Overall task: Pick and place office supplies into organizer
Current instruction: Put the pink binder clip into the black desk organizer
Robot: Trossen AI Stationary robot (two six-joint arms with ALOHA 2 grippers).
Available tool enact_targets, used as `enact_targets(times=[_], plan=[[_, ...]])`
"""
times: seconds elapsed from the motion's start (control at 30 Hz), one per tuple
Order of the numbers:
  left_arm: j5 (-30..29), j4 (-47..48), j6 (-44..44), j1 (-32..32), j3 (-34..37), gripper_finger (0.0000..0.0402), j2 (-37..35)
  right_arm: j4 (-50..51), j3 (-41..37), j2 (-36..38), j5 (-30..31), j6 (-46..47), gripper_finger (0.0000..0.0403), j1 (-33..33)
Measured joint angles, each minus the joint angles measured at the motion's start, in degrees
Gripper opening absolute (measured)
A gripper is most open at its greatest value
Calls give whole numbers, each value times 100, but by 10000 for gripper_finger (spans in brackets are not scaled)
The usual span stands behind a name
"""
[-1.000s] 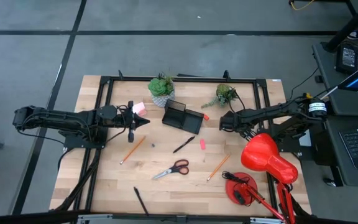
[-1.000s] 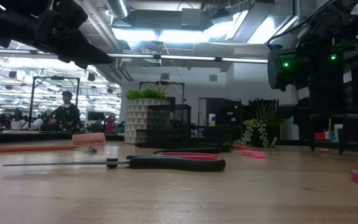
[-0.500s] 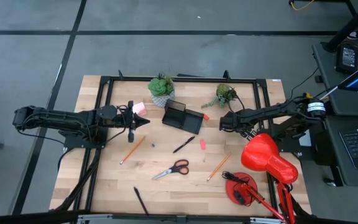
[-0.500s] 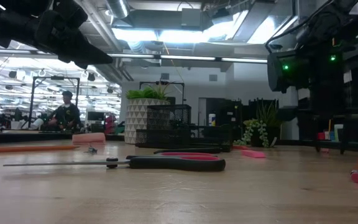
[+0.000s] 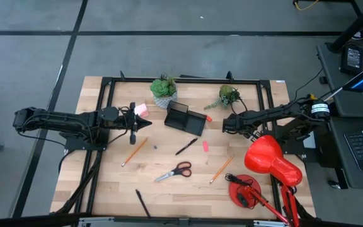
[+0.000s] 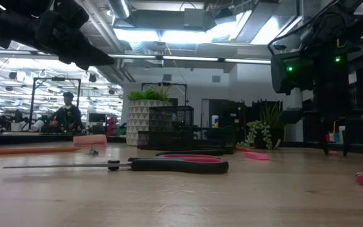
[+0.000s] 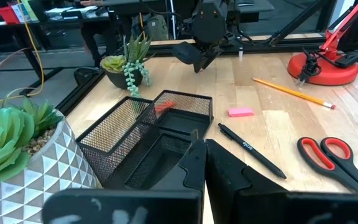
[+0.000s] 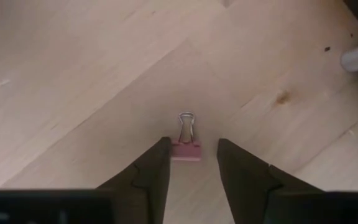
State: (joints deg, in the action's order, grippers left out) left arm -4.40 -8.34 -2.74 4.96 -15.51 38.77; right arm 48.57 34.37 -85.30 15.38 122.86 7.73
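STEP: grasping a clip | right hand (image 8: 191, 163) spread astride the pink binder clip (image 8: 186, 149) lying on the surface at 3 o'clock of the organizer (image 5: 185, 119) | left hand (image 7: 205, 163) pressed together, idle | NEXT: close squarely, lift.

Bare wood flanks the pink binder clip (image 8: 186, 149); red lamp (image 5: 272, 162) crowds the table's (image 5: 106, 183) right side

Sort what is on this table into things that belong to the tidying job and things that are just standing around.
Job: organizer; two pencils; black pens; scissors; pink sticky-note pad; pink eraser; small pink binder clip, sitting between the right gripper fingers.

Standing around: red desk lamp; two potted plants.
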Motion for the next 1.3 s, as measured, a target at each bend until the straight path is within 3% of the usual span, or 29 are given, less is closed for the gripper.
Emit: enact_targets(times=[0.93, 1.3], plan=[[0, 4, 0, 0, 0, 2, 1, -16, 81, -13, -29, -10, 134, 0], [-1, 7, 0, 0, 0, 2, 0, -43, 88, -11, -23, -12, 80, 0]])
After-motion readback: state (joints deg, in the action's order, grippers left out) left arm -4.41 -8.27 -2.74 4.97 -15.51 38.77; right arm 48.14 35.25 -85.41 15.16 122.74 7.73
